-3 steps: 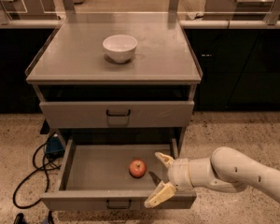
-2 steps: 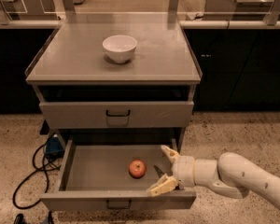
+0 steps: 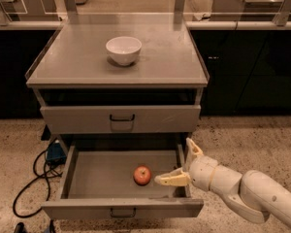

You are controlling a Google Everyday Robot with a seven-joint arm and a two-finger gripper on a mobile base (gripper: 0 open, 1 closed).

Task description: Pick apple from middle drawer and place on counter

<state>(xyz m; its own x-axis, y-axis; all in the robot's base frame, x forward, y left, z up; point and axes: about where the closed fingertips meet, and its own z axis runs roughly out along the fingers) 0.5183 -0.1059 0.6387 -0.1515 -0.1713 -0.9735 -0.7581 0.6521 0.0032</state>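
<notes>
The reach is on: the gripper [image 3: 174, 161], fingers spread wide and empty, hangs at the right side of the open middle drawer [image 3: 101, 174], just beside the apple [image 3: 142, 175] on the drawer floor. The next move calls for sliding left around the fruit, closing, then lifting it to the counter [image 3: 166, 58].

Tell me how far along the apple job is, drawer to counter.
Done: the middle drawer stands pulled open, with the apple lying on its floor. In hand: the gripper is open at the drawer's right side, its lower finger pointing at the apple but apart from it. Left: close on the apple, lift it, and set it on the counter, where a white bowl sits.
</notes>
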